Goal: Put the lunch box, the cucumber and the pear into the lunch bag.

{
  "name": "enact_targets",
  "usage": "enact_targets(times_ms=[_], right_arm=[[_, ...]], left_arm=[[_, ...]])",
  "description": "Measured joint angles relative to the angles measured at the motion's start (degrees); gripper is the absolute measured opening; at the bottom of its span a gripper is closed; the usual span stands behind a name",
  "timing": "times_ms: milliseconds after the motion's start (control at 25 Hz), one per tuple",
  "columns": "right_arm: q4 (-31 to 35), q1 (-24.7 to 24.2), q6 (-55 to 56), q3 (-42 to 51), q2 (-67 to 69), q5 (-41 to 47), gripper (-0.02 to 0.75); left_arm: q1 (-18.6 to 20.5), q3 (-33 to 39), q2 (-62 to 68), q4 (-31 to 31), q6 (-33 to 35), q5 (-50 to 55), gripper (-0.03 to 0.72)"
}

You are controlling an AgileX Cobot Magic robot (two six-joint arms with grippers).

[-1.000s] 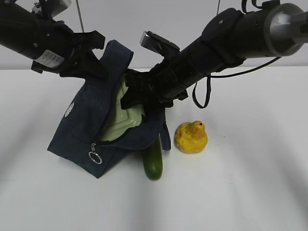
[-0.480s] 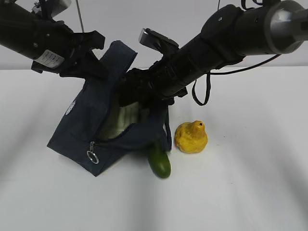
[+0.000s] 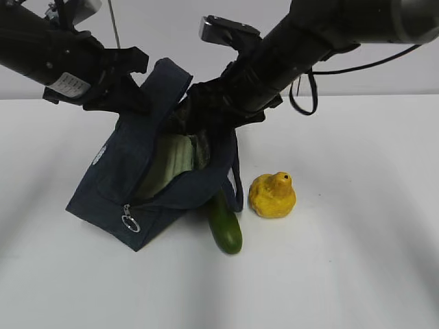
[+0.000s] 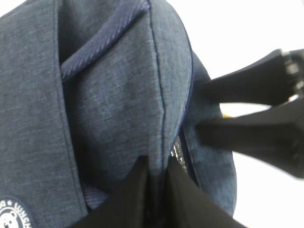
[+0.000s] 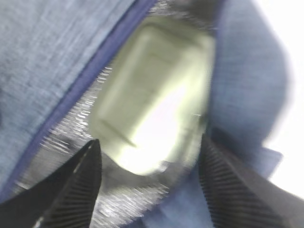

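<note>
Desk (image 3: pixel 357 274) is plain white before a pale wall. Cucumber (image 3: pixel 226 227) lies beside the lunch bag (image 3: pixel 116 185), long axis toward the camera. Left jaws pinch the bag's fabric; right jaws stand released above the lunch box (image 5: pixel 152 95) inside.

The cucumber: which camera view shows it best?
The exterior view: the cucumber lies on the table, its far end hidden behind the lunch bag. The left wrist view and the right wrist view do not show it.
</note>
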Motion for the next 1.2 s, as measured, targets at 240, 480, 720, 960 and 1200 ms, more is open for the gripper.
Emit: enact_targets(times_ms=[240,480,720,960,1200], right_arm=[[-18.2,-0.6,8.0,-1.3,-2.1,7.8,0.428],[-25.6,-0.6,10.2,-1.3,-3.0,13.4,0.411],[-27.8,-0.6,11.4,-1.3,-3.0,20.1,0.410],[-27.9,-0.6,12.0,-1.3,-3.0,24.0,0.410],[-25.9,-0.6,12.1,2.9,-3.3,23.2,0.410]], left_arm=[[0.0,0.0,0.0,1.0,0.0,0.7,0.012],[0.0,0.0,0.0,2.0,0.1,1.8,0.012],[0.0,0.0,0.0,2.2,0.1,1.9,0.012],[0.0,0.0,0.0,2.2,0.1,2.1,0.012],[0.0,0.0,0.0,2.2,0.1,2.2,0.012]])
